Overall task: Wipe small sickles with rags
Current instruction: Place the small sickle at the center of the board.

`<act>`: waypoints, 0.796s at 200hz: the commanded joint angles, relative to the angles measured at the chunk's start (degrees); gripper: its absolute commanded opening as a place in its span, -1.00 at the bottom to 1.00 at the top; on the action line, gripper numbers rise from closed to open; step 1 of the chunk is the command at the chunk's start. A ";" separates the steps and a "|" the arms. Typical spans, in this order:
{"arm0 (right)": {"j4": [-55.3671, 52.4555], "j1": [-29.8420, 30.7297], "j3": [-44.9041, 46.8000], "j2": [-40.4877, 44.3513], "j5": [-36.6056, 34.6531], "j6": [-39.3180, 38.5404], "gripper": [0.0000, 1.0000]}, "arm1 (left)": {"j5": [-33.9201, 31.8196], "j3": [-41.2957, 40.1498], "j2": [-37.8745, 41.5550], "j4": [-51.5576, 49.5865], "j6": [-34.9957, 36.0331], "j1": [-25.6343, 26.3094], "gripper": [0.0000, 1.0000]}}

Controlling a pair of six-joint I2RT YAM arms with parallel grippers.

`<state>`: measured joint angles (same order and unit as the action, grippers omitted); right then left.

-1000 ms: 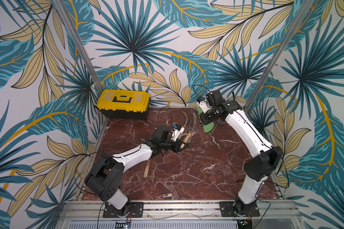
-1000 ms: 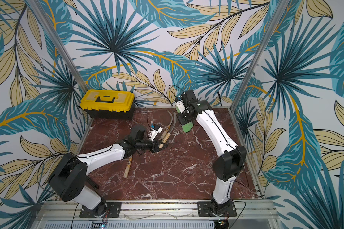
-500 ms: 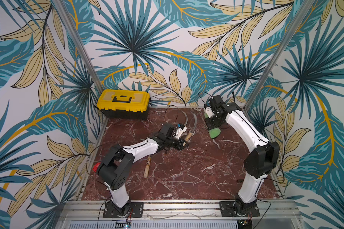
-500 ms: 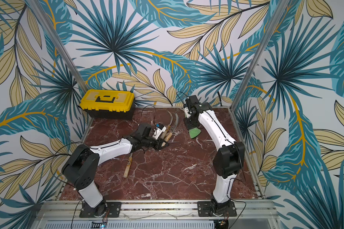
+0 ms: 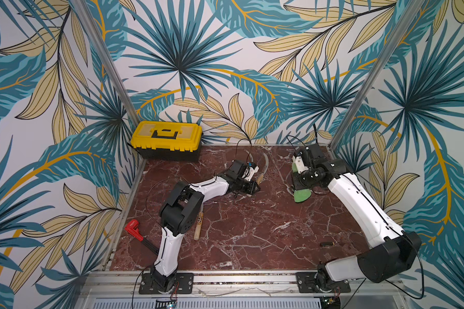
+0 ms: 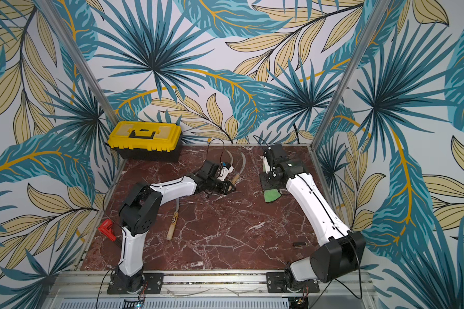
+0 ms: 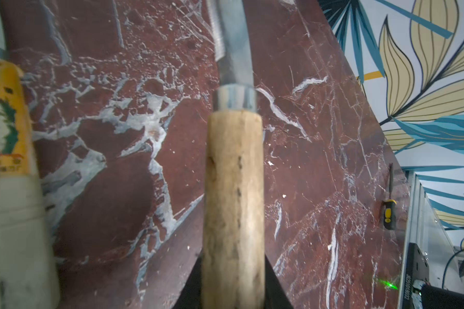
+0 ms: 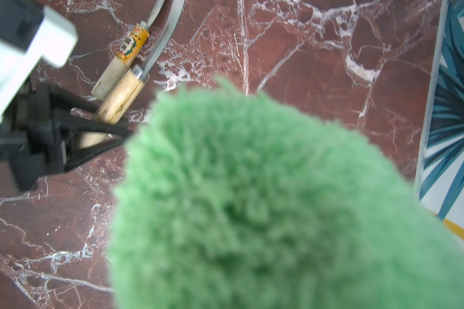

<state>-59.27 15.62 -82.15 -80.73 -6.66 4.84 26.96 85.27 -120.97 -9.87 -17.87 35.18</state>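
Note:
My left gripper (image 5: 255,187) (image 6: 229,187) is shut on the bare wooden handle (image 7: 233,187) of a small sickle. Its grey blade (image 7: 235,45) points toward the back wall. In the right wrist view its black fingers (image 8: 97,125) clamp that handle (image 8: 118,101). A second sickle with an orange label (image 7: 3,120) (image 8: 131,42) lies right beside it. A third sickle (image 5: 198,222) (image 6: 172,222) lies under the left arm. My right gripper (image 5: 296,186) is shut on the green fuzzy rag (image 5: 302,195) (image 8: 252,200), which hides its jaws, to the right of the held sickle and apart from it.
A yellow toolbox (image 5: 166,140) stands at the back left. A red tool (image 5: 134,230) lies just inside the marble's left edge. A yellow-and-black screwdriver lies at the front right, near the front frame rail.
My right arm has carried the rag from the back toward the front right and lower. My left arm has swung its elbow inward, and the held sickle has shifted slightly right.

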 commanded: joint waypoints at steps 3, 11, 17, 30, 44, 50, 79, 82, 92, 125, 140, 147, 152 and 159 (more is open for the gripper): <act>1.77 -0.15 4.23 3.63 -0.35 2.88 -0.83 | -2.90 6.07 -2.72 -5.33 -0.24 0.37 -1.00; 2.00 -0.15 5.47 4.60 -0.95 3.32 -0.83 | -3.69 7.98 -3.84 -7.43 -0.22 0.54 -1.00; 2.12 -0.15 6.35 5.23 -1.39 3.53 -0.82 | -4.33 9.37 -4.60 -8.71 -0.22 0.67 -1.00; 2.64 -0.15 8.57 6.44 -1.85 4.10 -0.82 | -5.56 12.36 -6.13 -11.22 -0.18 0.99 -1.00; 4.25 -0.18 11.28 7.77 -1.10 4.77 -0.82 | -6.72 14.97 -7.68 -13.26 -0.49 1.20 -1.00; 5.04 -0.24 12.28 8.33 -0.46 4.96 -0.82 | -7.14 16.03 -8.22 -14.15 -0.64 1.29 -1.00; 7.36 -0.24 15.67 10.06 0.86 6.58 -0.82 | -9.42 21.35 -11.09 -18.36 -0.86 1.72 -0.96; 7.60 -0.24 15.97 10.27 0.91 6.74 -0.82 | -9.60 21.78 -11.31 -18.75 -1.01 1.73 -0.94; 8.30 -0.24 16.98 11.06 1.31 7.20 -0.82 | -10.09 23.34 -12.10 -19.94 -1.23 1.79 -0.91; 9.74 -0.24 19.13 13.00 3.02 7.84 -0.81 | -12.09 26.59 -13.84 -22.65 -1.93 2.00 -0.90; 10.25 -0.24 19.63 13.55 3.31 7.98 -0.81 | -12.76 27.79 -14.59 -23.71 -2.12 2.02 -0.90; 10.35 -0.24 19.79 13.72 3.53 7.97 -0.80 | -12.98 28.29 -14.94 -24.08 -2.23 2.13 -0.87; 10.44 -0.24 19.91 13.71 3.67 7.97 -0.81 | -13.18 28.60 -15.15 -24.25 -2.24 2.17 -0.84; 10.40 -0.24 19.92 13.74 3.82 7.94 -0.81 | -13.31 29.03 -15.43 -24.55 -2.38 2.15 -0.82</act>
<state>-50.68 15.51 -63.46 -67.92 -4.19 11.81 15.49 111.44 -134.89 -32.10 -19.84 37.06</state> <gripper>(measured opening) 0.167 0.248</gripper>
